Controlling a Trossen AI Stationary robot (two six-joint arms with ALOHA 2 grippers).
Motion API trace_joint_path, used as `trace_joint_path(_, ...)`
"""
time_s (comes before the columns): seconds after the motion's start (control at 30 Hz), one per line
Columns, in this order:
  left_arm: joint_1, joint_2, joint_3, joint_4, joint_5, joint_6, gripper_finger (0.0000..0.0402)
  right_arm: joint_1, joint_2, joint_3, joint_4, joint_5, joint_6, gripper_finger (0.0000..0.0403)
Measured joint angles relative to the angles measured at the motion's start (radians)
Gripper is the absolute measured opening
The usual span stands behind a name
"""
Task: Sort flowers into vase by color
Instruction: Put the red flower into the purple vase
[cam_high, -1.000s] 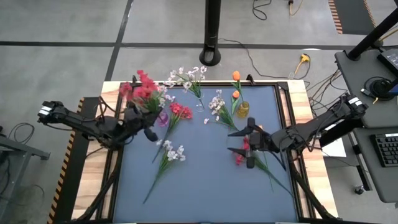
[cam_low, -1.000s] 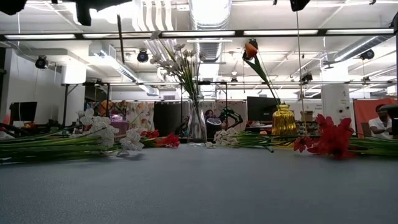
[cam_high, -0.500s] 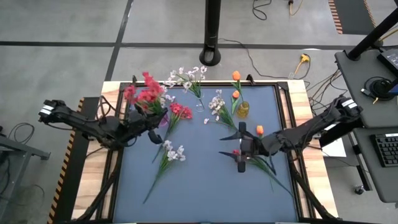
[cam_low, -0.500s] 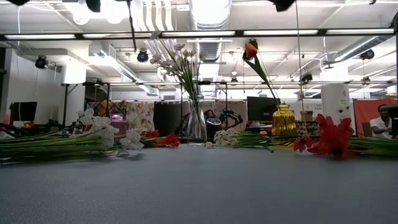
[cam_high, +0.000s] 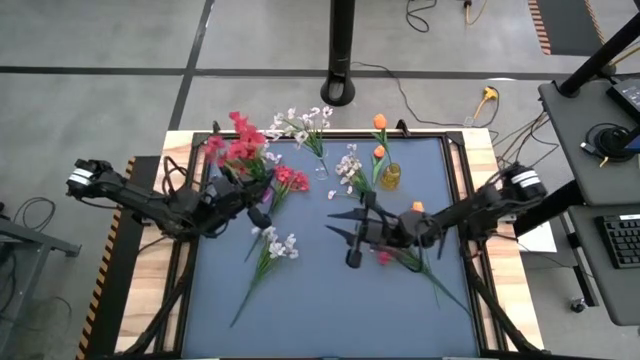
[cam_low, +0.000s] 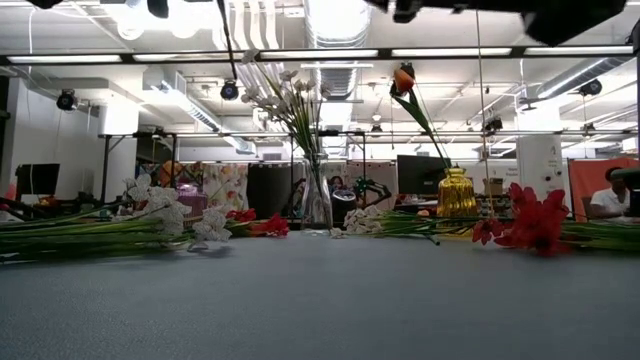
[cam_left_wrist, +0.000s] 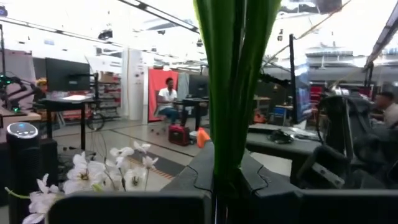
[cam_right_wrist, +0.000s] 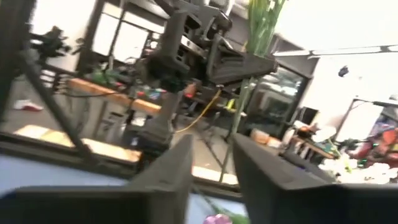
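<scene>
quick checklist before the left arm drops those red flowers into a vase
1. Left gripper shut on the red flowers: ok; green stems run up from between its fingers in the left wrist view.
2. Bunch over a vase mouth: cannot tell.
3. Clear vase holds only white flowers: ok.
4. Gold vase holds only the orange flower: ok.
5. Right gripper away from the left arm, mid-table: ok.
6. Table cleared of loose flowers: not ok, a white spray lies on the mat.

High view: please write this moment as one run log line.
left hand: shut on red spray | right hand: over middle of mat | other sprays: lying on mat
</scene>
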Motion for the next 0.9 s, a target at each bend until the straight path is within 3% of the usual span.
trace_joint_path(0.07,0.000,-0.003,0.000,-0.003,-0.003,0.002,0.0000,-0.009,0.036,0.035,0.021,0.001,0.000,0.0031)
trace_joint_path(0.17,0.000,-0.014,0.000,-0.007,-0.004,0.009,0.0000,-0.010,0.058,0.076,-0.006,0.030,-0.004,0.0023)
trace_joint_path(0.37,-0.001,-0.022,0.000,0.009,0.001,-0.020,0.0000,-0.009,0.054,0.144,-0.103,0.023,0.010,0.0080)
trace_joint_path(0.6,-0.018,-0.004,-0.007,-0.046,0.040,-0.047,0.0000,0.028,0.033,0.122,-0.231,0.032,0.002,0.0148)
trace_joint_path(0.73,-0.018,-0.039,-0.013,-0.111,0.011,0.004,0.0000,0.051,-0.019,0.108,-0.336,0.120,0.040,0.0165)
trace_joint_path(0.9,-0.010,-0.108,-0.060,-0.216,-0.058,0.013,0.0000,0.053,-0.097,0.099,-0.543,0.121,0.174,0.0168)
